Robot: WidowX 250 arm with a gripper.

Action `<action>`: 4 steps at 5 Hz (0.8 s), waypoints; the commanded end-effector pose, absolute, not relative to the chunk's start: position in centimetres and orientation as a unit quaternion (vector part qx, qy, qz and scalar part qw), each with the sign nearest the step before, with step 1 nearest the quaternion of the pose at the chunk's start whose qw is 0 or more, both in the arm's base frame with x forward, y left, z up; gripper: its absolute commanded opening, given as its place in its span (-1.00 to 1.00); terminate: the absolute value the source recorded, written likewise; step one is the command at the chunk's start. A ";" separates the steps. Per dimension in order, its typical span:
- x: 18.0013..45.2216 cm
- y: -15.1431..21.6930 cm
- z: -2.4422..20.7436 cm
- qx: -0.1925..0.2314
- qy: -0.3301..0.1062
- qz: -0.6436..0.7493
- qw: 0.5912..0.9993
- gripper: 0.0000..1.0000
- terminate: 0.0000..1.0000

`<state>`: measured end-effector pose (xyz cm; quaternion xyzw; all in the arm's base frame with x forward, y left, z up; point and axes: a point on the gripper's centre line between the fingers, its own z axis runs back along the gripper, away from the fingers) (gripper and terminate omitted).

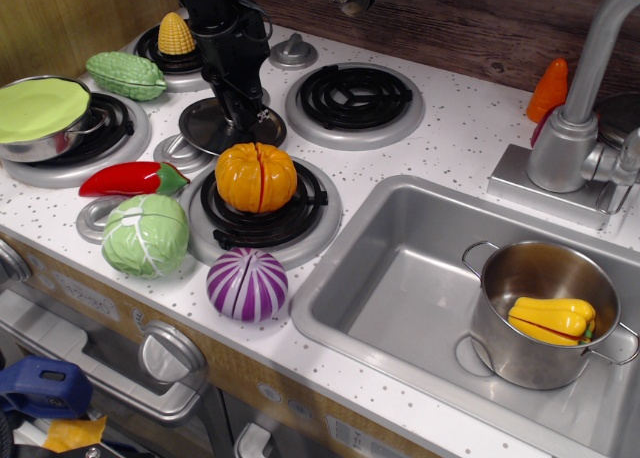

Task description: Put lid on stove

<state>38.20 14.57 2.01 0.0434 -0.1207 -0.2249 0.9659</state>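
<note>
The shiny steel lid sits at the middle of the stove, between the four coil burners, on the white speckled top. My black gripper comes straight down onto the lid's centre. It hides the knob, and its fingers appear closed on it. The back right burner is bare. An orange pumpkin sits on the front burner, just in front of the lid.
A steel pot with a green disc stands on the left burner and corn on the back left one. A green gourd, red pepper, cabbage and purple onion lie around. The sink at right holds a pot. The faucet stands behind.
</note>
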 end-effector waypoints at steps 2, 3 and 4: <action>38.9 13.9 8.8 0.122 -0.205 -0.216 0.947 -1.00 -1.00; 39.3 12.5 9.8 0.138 -0.270 -0.192 0.934 -1.00 -1.00; 40.6 11.3 10.1 0.122 -0.312 -0.184 0.924 -1.00 -1.00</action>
